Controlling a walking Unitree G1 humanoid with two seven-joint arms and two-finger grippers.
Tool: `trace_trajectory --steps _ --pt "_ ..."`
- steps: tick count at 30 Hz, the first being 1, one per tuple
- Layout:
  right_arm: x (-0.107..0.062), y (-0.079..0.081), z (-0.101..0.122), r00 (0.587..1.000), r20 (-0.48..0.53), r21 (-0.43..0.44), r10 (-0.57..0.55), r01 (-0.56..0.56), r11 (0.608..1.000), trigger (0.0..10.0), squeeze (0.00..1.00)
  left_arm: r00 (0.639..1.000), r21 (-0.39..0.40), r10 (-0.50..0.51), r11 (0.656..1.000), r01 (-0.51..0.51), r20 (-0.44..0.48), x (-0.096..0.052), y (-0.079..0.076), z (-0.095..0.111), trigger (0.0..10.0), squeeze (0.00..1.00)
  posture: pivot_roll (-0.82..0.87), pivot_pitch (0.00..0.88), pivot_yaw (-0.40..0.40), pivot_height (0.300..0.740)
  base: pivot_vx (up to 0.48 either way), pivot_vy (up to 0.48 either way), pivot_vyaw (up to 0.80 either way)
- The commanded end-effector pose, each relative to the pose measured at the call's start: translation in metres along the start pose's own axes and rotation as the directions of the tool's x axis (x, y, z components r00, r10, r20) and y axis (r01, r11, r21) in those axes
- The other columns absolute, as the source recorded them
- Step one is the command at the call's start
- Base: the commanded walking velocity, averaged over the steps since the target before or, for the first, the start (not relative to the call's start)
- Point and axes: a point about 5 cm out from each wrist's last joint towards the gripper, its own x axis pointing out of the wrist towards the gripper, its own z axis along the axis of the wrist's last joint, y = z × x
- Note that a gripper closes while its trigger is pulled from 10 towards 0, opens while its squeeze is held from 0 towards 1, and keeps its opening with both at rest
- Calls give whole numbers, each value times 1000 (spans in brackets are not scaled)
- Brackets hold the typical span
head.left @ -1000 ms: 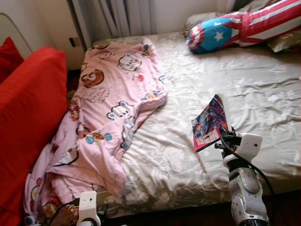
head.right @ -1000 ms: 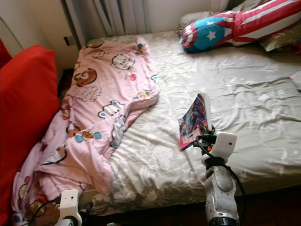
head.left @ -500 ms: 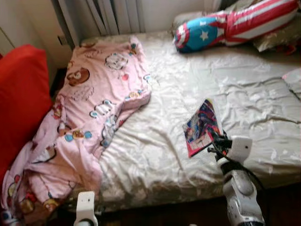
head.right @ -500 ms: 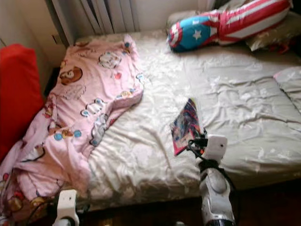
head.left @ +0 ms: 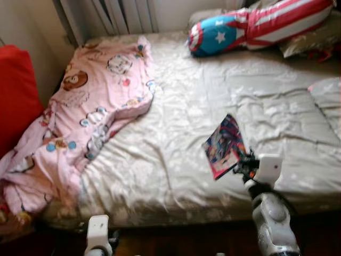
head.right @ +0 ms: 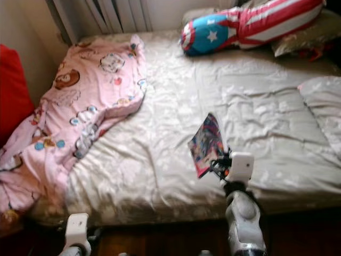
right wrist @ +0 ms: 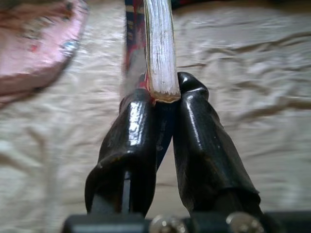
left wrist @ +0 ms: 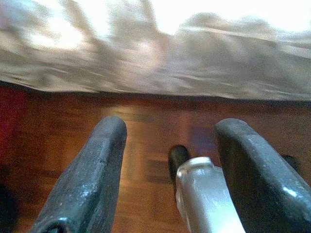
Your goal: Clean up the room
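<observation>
Gripping a colourful book (right wrist: 156, 53) by its lower corner, our right hand (right wrist: 163, 104) has its two black fingers (right wrist: 131, 145) pressed tight on the cover and pages, holding the book tilted up above the front edge of the bed (head.left: 176, 160), toward the right-hand side. Our left hand (left wrist: 170, 160) hangs low over the dark wooden floor (left wrist: 146, 116) just before the bed's front edge, its fingers spread apart with nothing between them. Farther out we see a pink cartoon blanket (head.left: 90, 112) along the bed's left edge, spilling off the front left corner. A star-and-stripes pillow (head.left: 256, 26) lies at the far right corner. A red cushion (head.left: 16, 90) stands beyond the left edge.
</observation>
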Motion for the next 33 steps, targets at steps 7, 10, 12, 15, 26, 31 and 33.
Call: trace_trajectory --steps 7,10,12,15,26,31,33 --pt "3 4 10 999 52 15 6 -6 1000 10000 0 1000 18 17 1000 -17 -20 -2 7 -5 10000 0 -141 159 48 740 0 -451 0" --pt "4 4 10 999 50 15 7 -8 1000 10000 0 1000 17 18 1000 -17 -20 -2 7 -5 10000 0 -140 160 48 740 0 -453 0" --pt "4 4 10 999 50 15 8 -9 1000 10000 0 1000 17 18 1000 -17 -21 -2 8 -6 10000 0 -140 160 48 740 0 -450 0" --pt "4 4 10 999 50 16 9 -9 1000 10000 0 1000 16 18 1000 -18 -20 -2 8 -6 10000 0 -141 159 48 740 0 -449 0" --pt "3 4 9 999 49 18 6 -7 1000 10000 0 1000 5 21 1000 -21 -22 -2 9 -6 10000 0 -142 161 50 740 0 -103 0" --pt "3 3 9 999 48 19 0 0 1000 10000 0 1000 0 15 1000 -15 -15 -2 8 -5 10000 0 -141 162 49 740 0 0 0" --pt "3 2 9 999 46 18 -5 4 1000 10000 0 1000 2 12 1000 -12 -15 -2 8 -5 10000 0 -140 162 49 740 0 0 0"
